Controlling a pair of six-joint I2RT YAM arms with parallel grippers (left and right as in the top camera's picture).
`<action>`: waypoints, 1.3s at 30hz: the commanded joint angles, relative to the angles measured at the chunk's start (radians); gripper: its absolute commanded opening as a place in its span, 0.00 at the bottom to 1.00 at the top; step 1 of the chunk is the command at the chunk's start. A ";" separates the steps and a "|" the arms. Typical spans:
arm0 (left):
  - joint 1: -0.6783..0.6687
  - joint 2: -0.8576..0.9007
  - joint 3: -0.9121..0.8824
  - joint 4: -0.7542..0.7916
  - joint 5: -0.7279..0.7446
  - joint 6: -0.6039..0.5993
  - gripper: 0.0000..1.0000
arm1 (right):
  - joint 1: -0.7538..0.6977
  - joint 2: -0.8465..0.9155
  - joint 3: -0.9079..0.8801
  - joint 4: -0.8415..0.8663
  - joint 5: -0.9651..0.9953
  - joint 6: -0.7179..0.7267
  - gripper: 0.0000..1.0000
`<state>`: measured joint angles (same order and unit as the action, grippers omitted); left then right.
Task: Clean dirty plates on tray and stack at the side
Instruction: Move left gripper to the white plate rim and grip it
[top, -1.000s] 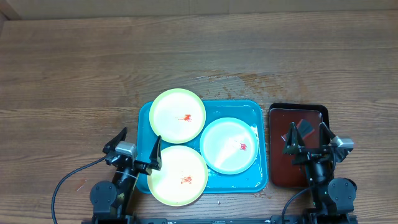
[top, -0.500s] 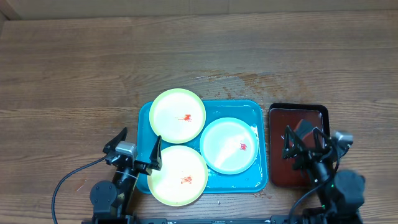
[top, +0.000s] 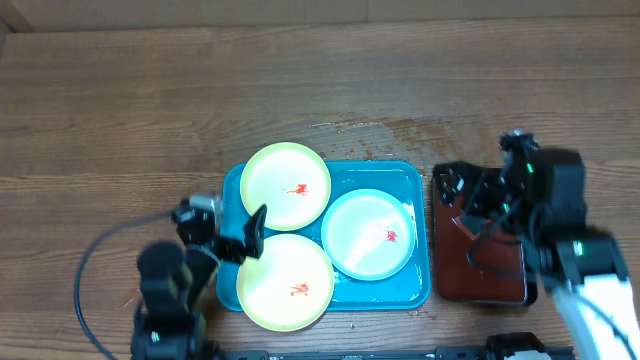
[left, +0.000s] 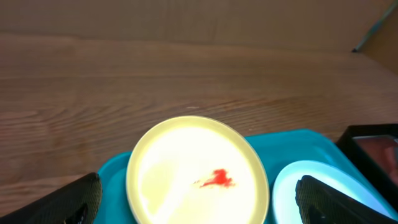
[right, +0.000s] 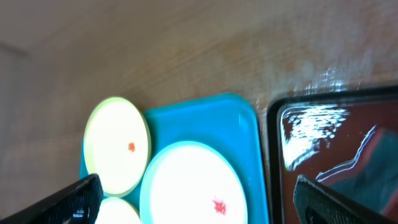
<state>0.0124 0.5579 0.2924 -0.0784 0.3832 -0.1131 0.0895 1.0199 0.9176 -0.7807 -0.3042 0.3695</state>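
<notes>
The near yellow-green plate (top: 285, 283) is sitting at the near-left of the turquoise tray (top: 421, 290), with its edge sticking out over the tray's near rim. The left gripper (top: 224, 228) is hanging at the tray's left side, just beside this plate, wide open and holding nothing. I think picking up a plate is the job right now. The sticking-out edge is looking like the easy place to pinch, well away from the red smear.

The blue-white plate (top: 368, 234) is lying in the tray's right half. The far yellow-green plate (top: 285, 186) is sitting at its far-left corner. All three are crowding together, so lifting one may bump the others.

A black cable (top: 95, 290) is looping from the left arm above the worktop (top: 120, 100), left of the tray. Right of the tray, the right gripper (top: 476, 194) is hanging open and empty over the dark red tray (top: 495, 285), and its arm is hiding what is inside. Past the tray's far rim, a wet patch (top: 365, 130) is shining.
</notes>
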 joint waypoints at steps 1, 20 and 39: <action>-0.019 0.217 0.188 -0.068 0.083 -0.014 1.00 | 0.016 0.129 0.141 -0.118 -0.038 0.005 1.00; -0.406 1.032 0.917 -0.719 0.043 -0.046 1.00 | 0.015 0.248 0.254 -0.459 0.044 0.077 1.00; -0.517 1.041 0.914 -0.826 -0.058 0.054 0.87 | -0.113 0.470 0.114 -0.333 0.169 0.450 1.00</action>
<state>-0.4637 1.5871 1.1847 -0.8986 0.3382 -0.1249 0.0025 1.4670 1.0351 -1.1187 -0.1524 0.7933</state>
